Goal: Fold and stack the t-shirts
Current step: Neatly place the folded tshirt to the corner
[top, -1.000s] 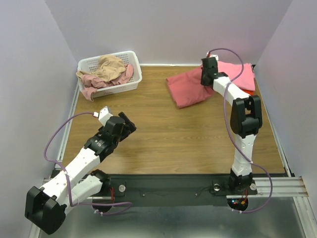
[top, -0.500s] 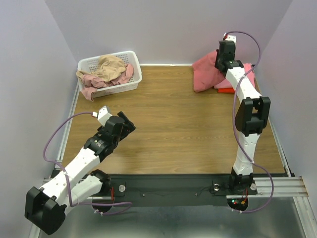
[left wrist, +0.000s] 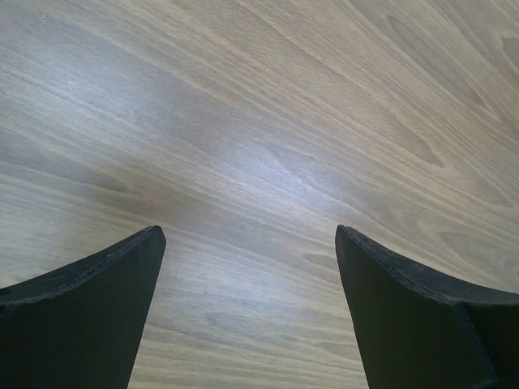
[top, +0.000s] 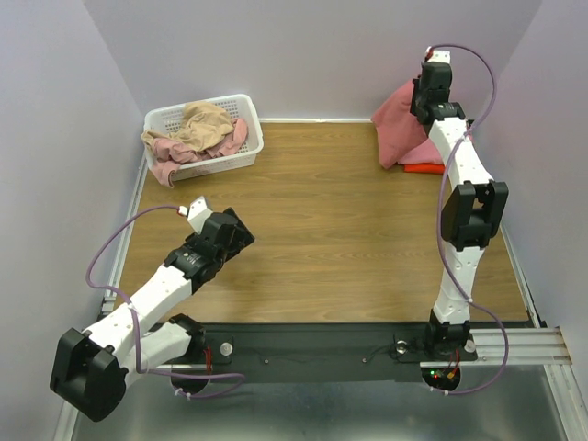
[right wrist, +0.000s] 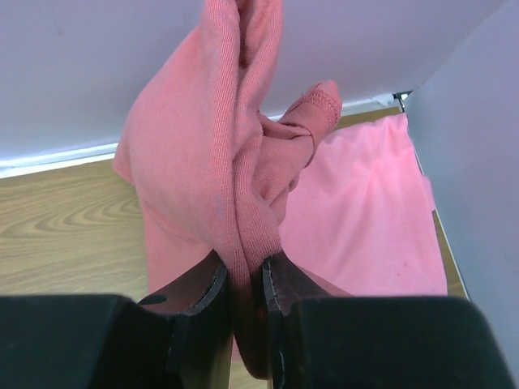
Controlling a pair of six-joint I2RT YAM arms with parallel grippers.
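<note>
My right gripper (right wrist: 246,267) is shut on a bunched fold of the dusty red t-shirt (right wrist: 207,162), which hangs lifted at the table's far right corner (top: 399,124). Under and behind it lie a bright pink t-shirt (right wrist: 365,211) and an orange-red one (top: 424,167), flat on the table. Tan and pale rose t-shirts (top: 197,129) are heaped in the white basket (top: 220,163). My left gripper (left wrist: 247,243) stands open over bare wood at the near left (top: 234,234), nothing between its fingers.
The white lattice basket stands at the far left corner, a rose sleeve hanging over its front wall. Lilac walls close in the table at the back and both sides. The wooden tabletop (top: 312,230) stretches between the two arms.
The right arm has moved a little farther into the far right corner and risen, carrying the dusty red t-shirt off the table over the pink one. The left arm shifted slightly.
</note>
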